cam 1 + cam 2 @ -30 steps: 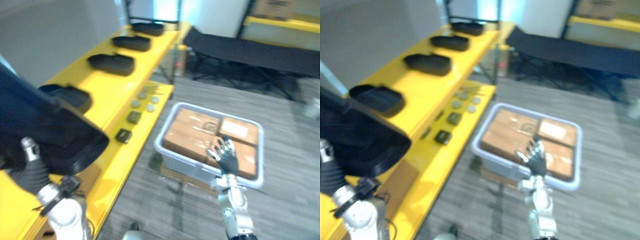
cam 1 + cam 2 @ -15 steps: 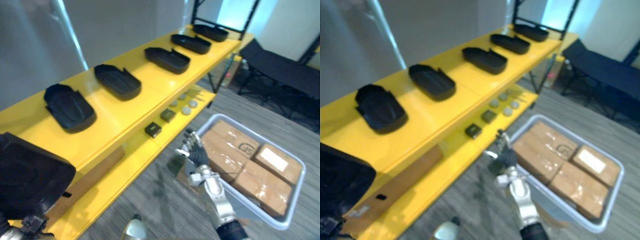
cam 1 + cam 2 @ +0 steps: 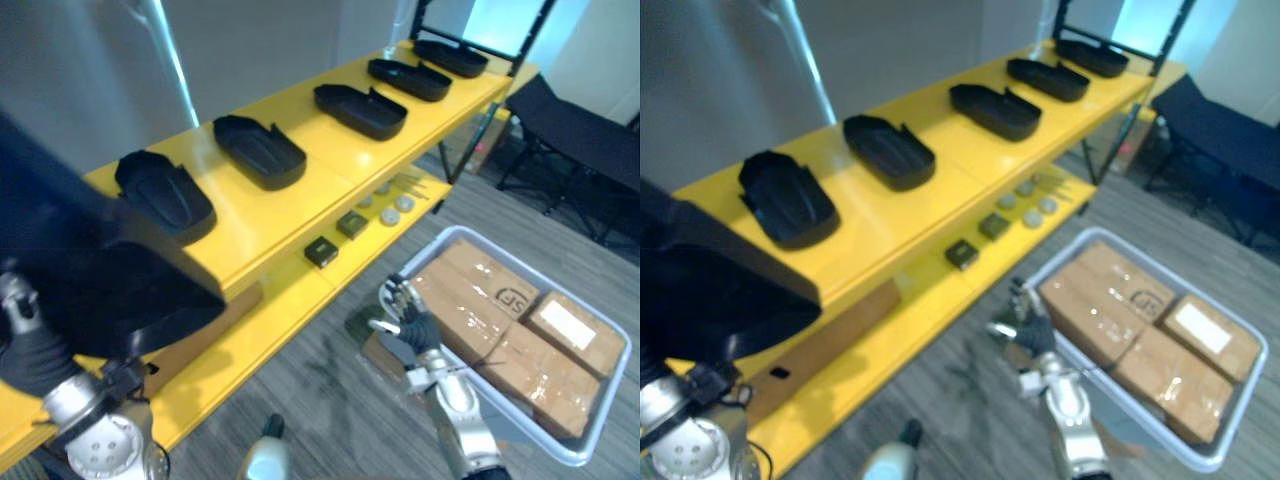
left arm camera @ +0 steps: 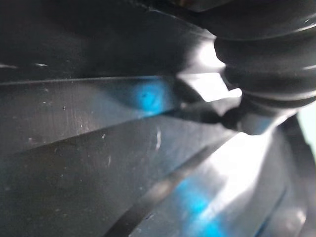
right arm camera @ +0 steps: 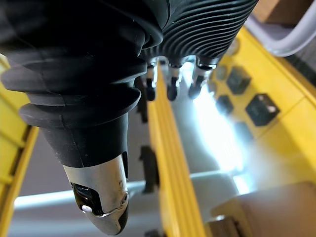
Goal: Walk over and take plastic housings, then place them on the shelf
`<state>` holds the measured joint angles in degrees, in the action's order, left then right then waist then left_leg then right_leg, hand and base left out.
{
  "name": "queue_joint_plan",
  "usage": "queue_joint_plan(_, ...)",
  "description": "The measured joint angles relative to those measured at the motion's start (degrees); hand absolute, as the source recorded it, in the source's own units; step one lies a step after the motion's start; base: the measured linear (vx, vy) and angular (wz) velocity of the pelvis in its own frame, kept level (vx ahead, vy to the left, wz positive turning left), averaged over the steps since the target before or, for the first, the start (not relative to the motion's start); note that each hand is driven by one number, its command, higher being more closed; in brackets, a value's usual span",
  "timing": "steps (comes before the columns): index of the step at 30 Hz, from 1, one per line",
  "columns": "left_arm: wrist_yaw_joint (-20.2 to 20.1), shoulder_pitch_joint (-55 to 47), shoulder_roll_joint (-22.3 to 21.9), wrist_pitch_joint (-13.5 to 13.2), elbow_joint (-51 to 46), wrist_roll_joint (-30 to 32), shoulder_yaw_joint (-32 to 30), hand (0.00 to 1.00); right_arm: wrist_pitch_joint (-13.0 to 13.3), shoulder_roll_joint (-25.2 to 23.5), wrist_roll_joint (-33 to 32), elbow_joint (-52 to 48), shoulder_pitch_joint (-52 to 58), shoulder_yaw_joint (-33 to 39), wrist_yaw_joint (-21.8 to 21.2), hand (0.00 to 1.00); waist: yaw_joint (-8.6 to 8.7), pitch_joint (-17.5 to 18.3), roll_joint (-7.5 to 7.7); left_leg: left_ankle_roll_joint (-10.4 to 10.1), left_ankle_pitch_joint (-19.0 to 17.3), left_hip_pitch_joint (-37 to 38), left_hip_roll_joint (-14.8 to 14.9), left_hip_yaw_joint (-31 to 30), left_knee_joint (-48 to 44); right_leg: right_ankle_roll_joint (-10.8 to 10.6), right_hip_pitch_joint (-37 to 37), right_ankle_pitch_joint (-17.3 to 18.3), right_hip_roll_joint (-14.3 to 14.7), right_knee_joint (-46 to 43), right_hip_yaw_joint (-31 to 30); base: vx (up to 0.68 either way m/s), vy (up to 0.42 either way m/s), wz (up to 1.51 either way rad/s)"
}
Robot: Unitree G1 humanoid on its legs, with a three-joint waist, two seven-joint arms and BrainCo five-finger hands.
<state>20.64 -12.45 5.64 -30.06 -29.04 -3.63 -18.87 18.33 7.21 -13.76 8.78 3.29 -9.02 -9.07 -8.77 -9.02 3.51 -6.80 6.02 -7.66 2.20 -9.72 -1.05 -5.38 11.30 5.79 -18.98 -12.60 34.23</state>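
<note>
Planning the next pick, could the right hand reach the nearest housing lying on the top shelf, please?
Probably not yet: the right hand hangs open low beside the grey bin, below and well right of the housing; nothing blocks it.

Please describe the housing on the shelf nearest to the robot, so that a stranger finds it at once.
Find the long yellow shelf; a row of black housings lies on its top board. Take the nearest end housing: all its neighbours lie farther along.

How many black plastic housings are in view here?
6. Five lie in a row on the yellow shelf's top: nearest, second, third, fourth, farthest. The sixth is carried at the robot's left. It may hide more.
</note>
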Motion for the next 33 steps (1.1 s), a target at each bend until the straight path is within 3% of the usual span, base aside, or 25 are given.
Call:
queue_joint_plan(3, 0.26, -0.22, -0.26, 0.02, 1.48, -0.33, 0.33, 1.0, 1.0, 1.42, -0.18, -0.1, -2.43, -0.97, -3.67, 0.0, -0.1, -0.87, -1.37, -0.7, 0.55, 0.01, 0.2, 0.11, -0.77, -2.74, 1.11, 2.3, 0.61, 1.67, -0.53, -0.08, -0.113, -0.05)
queue_joint_plan(6, 0.43, -1.61, -2.14, 0.05, 1.56, 0.22, 2.98, 1.0, 1.13, 4.74, -0.33, -0.58, -3.02, -1.63, -7.17, 0.0, 0.0, -2.21, -4.57, -1.03, 1.67, 0.66, 1.94, 0.47, -1.11, -5.37, 3.19, 3.51, 3.04, 3.51, -1.28, -0.15, -0.076, 0.05)
queue_joint_plan(8, 0.17, -2.64, -2.16, -0.09, 1.54, 0.29, 3.52, 1.0, 1.13, 5.34, -1.33, -0.74, -2.57, -2.34, -8.18, 0.0, 0.09, -2.0, -5.08, -0.85, 2.09, 0.61, 2.99, 0.73, -0.87, -5.42, 3.56, 4.29, 4.1, 4.03, -0.59, -0.16, -0.044, 0.23)
queue_joint_plan(10, -0.51, -2.77, -2.13, -0.57, 1.54, 1.88, 3.46, 1.0, 1.13, 5.49, -3.0, -1.99, -1.55, -2.45, -9.12, 0.0, 0.21, -2.01, -4.95, -0.68, 2.2, 0.46, 3.09, 1.56, -0.89, -5.84, 4.88, 4.61, 4.17, 4.1, 1.59, -0.07, -0.007, 0.4)
queue_joint_plan(13, -1.08, -2.59, -1.64, -2.55, 1.17, 2.82, 2.65, 1.0, 1.45, 4.7, -4.22, -2.99, -2.06, -2.46, -9.5, 0.0, -0.27, -1.76, -3.39, -0.49, 3.12, -2.24, 2.75, 5.32, -1.72, -6.21, 4.82, 4.85, 2.99, 4.09, 3.81, 0.01, 0.06, 0.47)
queue_joint_plan(14, -1.22, -2.21, -1.47, -2.59, 0.51, 3.8, 0.92, 1.0, 1.85, 3.83, -4.22, -3.03, -2.61, -2.43, -9.0, 0.0, -1.08, -1.98, -2.29, -0.12, 2.81, -2.95, 1.85, 6.61, -2.61, -6.16, 4.82, 4.95, 1.93, 3.97, 4.17, 0.08, 0.104, 0.3)
queue_joint_plan(15, -1.59, -1.93, -1.18, -2.6, -0.03, 4.32, -0.62, 1.0, 2.39, 2.31, -4.73, -3.1, -2.69, -2.34, -8.24, 0.0, -1.85, -2.26, 0.14, 1.53, 0.4, -4.43, -0.01, 8.39, -5.67, -5.19, 5.09, 5.06, 0.08, 3.88, 4.83, 0.1, 0.095, 0.29)
queue_joint_plan(16, -1.65, -1.92, -1.08, -2.62, -0.38, 4.5, -1.14, 1.0, 2.71, 1.75, -4.87, -3.18, -2.69, -2.08, -8.12, 0.0, -1.97, -2.53, 0.95, 2.98, -1.12, -4.69, -0.71, 9.56, -7.36, -4.59, 5.94, 4.74, -0.45, 2.72, 5.21, 0.16, 0.099, 0.51)
queue_joint_plan(17, -1.69, -1.42, -1.42, -2.79, 0.11, 4.97, -1.28, 1.0, 3.37, 1.65, -5.16, -3.3, -2.69, -1.02, -7.74, 0.0, -1.45, -2.83, 0.77, 2.32, -3.33, -4.84, -1.43, 8.49, -10.32, -2.25, 5.38, 3.11, -2.48, -4.32, 3.71, 0.19, 0.146, 0.63)
queue_joint_plan(18, -1.9, -0.95, -0.86, -2.8, 0.09, 5.21, -1.37, 1.0, 3.65, 1.75, -5.02, -3.32, -2.67, -0.06, -6.92, 0.0, -1.29, -2.28, 1.0, 3.39, -4.8, -4.06, -2.18, 7.76, -11.27, -0.41, 2.17, -0.19, -4.8, -12.75, -0.71, 0.19, 0.161, 0.61)
queue_joint_plan(19, -1.94, -0.65, 0.07, -2.81, -0.03, 5.13, -1.45, 1.0, 4.03, 1.71, -4.54, -3.39, -2.83, 0.62, -6.65, 0.0, -1.36, -1.9, 1.24, 3.7, -5.7, -3.8, -2.44, 7.5, -11.4, -0.55, 0.43, -2.75, -5.62, -16.1, -3.24, 0.2, 0.194, 0.44)
queue_joint_plan(21, -1.15, 0.96, 4.01, -2.18, 0.06, 5.57, -3.67, 1.0, 5.69, 1.33, -3.26, -3.18, -5.07, 2.46, -5.43, 0.0, -0.98, -2.13, 1.13, 5.52, -7.35, -0.7, -3.12, 5.63, -10.38, -0.76, -5.88, -14.09, -7.48, -28.24, -12.05, 0.26, 0.15, 0.29)
queue_joint_plan(22, -0.56, 1.61, 4.75, -2.03, 0.37, 5.97, -3.96, 1.0, 6.18, 1.3, -3.24, -3.13, -5.6, 2.74, -5.25, 0.0, -0.74, -2.17, 1.1, 6.09, -7.65, 0.1, -3.24, 5.07, -10.01, -1.25, -7.89, -10.5, -7.67, -32.46, -13.12, 0.27, 0.085, 0.32)
queue_joint_plan(23, 0.7, 2.73, 5.29, -1.38, 0.85, 5.98, -4.72, 1.0, 7.11, 1.37, -2.14, -3.18, -6.73, 3.08, -4.59, 0.0, 0.17, -2.41, 0.44, 6.55, -7.85, 2.11, -3.25, 3.6, -9.02, 0.13, -10.74, -2.3, -6.66, -37.15, -13.93, 0.26, 0.06, 0.36)
queue_joint_plan(24, 1.14, 3.51, 5.3, -0.97, 1.17, 5.97, -4.79, 1.0, 7.55, 1.39, -1.54, -3.4, -7.11, 3.58, -4.4, 0.0, 0.58, -2.42, -0.02, 6.72, -8.03, 2.97, -3.11, 2.77, -8.57, 0.94, -11.71, 0.92, -5.45, -37.08, -13.96, 0.3, 0.084, 0.53)
queue_joint_plan(25, 1.75, 5.29, 5.36, -0.4, 1.96, 5.91, -4.87, 1.0, 8.05, 1.83, -1.0, -4.21, -8.17, 4.03, -3.3, 0.0, 1.25, -2.46, -0.86, 6.76, -8.42, 4.62, -2.72, 1.29, -7.99, 1.52, -13.23, 4.72, -2.62, -32.45, -14.3, 0.29, 0.058, 0.69)
queue_joint_plan(26, 1.88, 7.85, 5.83, 0.22, 3.7, 5.8, -4.72, 1.0, 8.22, 2.57, -0.45, -6.15, -9.39, 4.68, -1.78, 0.0, 1.91, -2.3, -1.62, 6.5, -9.04, 5.09, -2.57, -0.71, -7.87, 1.58, -14.5, 6.2, 1.08, -23.46, -17.07, 0.24, 0.0, 0.73)
queue_joint_plan(28, 3.16, 11.94, 7.54, 1.23, 8.36, 5.83, -3.87, 1.0, 8.92, 3.69, -0.06, -10.34, -11.65, 6.04, 0.51, 0.0, 2.39, -2.39, -2.26, 5.87, -9.96, 5.63, -2.72, -3.48, -8.01, 0.01, -16.4, 5.91, 5.91, -11.44, -25.74, 0.22, -0.13, 1.0)
queue_joint_plan(29, 4.18, 13.44, 8.09, 2.71, 10.68, 5.82, -3.09, 1.0, 9.05, 4.03, -0.09, -12.9, -13.18, 6.9, 1.76, 0.0, 3.56, -2.35, -2.3, 4.82, -10.51, 5.76, -3.23, -6.13, -8.65, -1.46, -16.77, 5.0, 7.29, -7.52, -28.77, 0.19, -0.195, 1.23)
queue_joint_plan(30, 4.57, 13.77, 7.99, 3.35, 11.4, 5.82, -2.7, 1.0, 9.05, 4.07, -0.16, -14.27, -13.76, 7.37, 2.24, 0.0, 3.87, -2.16, -1.99, 4.36, -10.93, 5.91, -3.58, -7.25, -8.84, -1.93, -16.85, 4.61, 7.57, -6.48, -29.42, 0.18, -0.273, 1.29)
queue_joint_plan(32, 6.1, 12.38, 7.3, 5.14, 11.41, 5.83, -2.12, 1.0, 9.33, 4.07, -1.38, -17.96, -16.08, 7.71, 2.8, 0.0, 3.8, -0.7, 0.37, 2.66, -12.68, 6.39, -5.29, -10.59, -9.27, -0.73, -15.94, 2.09, 7.74, -2.89, -30.0, 0.22, -0.392, 1.11)
queue_joint_plan(33, 6.68, 10.3, 5.17, 5.73, 11.55, 5.82, -1.72, 1.0, 9.49, 4.87, -2.83, -18.75, -17.02, 7.78, 1.98, 0.0, 3.82, 0.05, -0.76, 1.52, -13.8, 6.4, -4.1, -11.79, -9.99, -1.86, -13.97, -0.28, 8.35, -2.24, -27.55, 0.2, -0.355, 1.0)
